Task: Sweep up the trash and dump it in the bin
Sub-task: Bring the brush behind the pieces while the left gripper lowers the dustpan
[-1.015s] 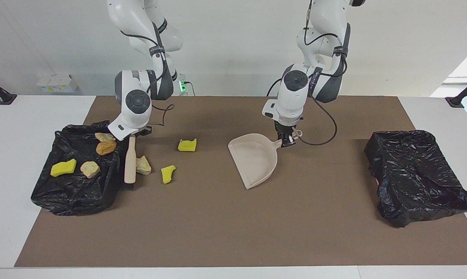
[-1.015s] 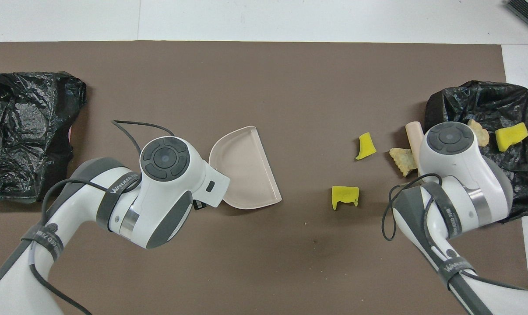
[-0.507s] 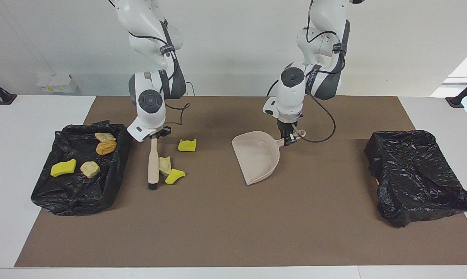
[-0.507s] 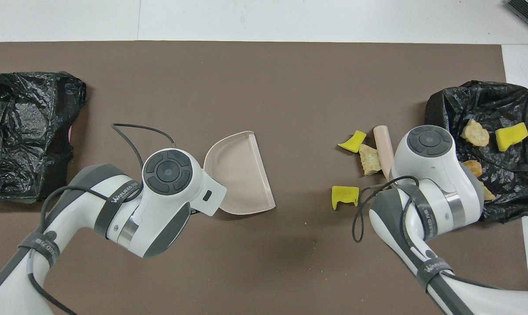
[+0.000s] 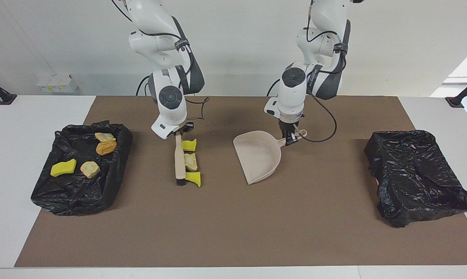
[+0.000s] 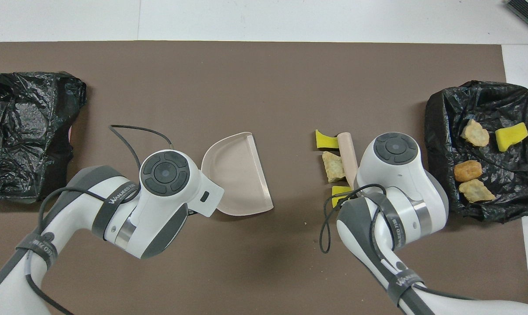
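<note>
Looking across from the facing view, I have the right gripper [image 5: 178, 135] clamped on the brush [image 5: 179, 159], which lies on the brown mat [image 5: 233, 217] with three scraps touching its side toward the dustpan: a yellow sponge chunk [image 5: 189, 145], a beige lump [image 5: 190, 161] and another yellow chunk [image 5: 194, 178]. My left gripper [image 5: 289, 138] is closed on the handle of the dustpan [image 5: 258, 155], whose mouth faces those scraps. Four more scraps [image 5: 87, 155] sit on the black bag [image 5: 80, 190] at the right arm's end of the table.

From overhead, both wrists cover their grippers. The brush [image 6: 348, 153] and its three scraps [image 6: 332, 166] lie between the dustpan [image 6: 237, 175] and the loaded bag [image 6: 439, 131]. A second black bag [image 6: 27, 135] sits at the left arm's end.
</note>
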Motion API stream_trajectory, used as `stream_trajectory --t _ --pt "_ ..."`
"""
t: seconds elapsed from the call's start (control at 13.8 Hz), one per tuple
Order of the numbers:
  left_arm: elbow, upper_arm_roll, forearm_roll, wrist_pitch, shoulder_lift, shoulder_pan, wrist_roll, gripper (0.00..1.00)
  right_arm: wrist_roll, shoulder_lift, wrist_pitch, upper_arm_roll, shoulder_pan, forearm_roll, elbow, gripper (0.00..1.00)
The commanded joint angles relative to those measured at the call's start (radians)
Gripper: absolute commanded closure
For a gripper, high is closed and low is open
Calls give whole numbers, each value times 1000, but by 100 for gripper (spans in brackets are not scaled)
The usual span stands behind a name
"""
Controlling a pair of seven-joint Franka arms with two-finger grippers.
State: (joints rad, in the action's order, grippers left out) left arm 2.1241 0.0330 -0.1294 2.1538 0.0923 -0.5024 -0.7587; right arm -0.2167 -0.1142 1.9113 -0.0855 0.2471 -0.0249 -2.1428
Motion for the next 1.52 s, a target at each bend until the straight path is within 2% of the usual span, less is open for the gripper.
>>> stream_trajectory --t 0.0,0.14,0.43,0.72,1.01,1.3,1.45 --pt "40 -4 -21 27 -25 8 -8 100 -13 19 5 -2 46 89 -14 100" --pt "42 -4 -21 29 -25 10 -7 100 -27 30 9 0 108 163 -15 100" --pt "40 -4 -21 31 -22 25 -7 100 -85 50 12 -2 208 215 -20 100" --pt "40 -5 -21 32 -22 27 -7 100 -107 62 38 -2 274 342 -23 100" --pt "40 -4 -21 32 -20 38 -7 100 -214 59 75 -2 325 457 6 100" --pt "40 -4 -21 26 -22 41 -8 100 -285 134 -85 15 291 442 21 100" --pt "40 -4 -21 24 -20 50 -8 100 -293 162 -165 15 226 416 23 100"
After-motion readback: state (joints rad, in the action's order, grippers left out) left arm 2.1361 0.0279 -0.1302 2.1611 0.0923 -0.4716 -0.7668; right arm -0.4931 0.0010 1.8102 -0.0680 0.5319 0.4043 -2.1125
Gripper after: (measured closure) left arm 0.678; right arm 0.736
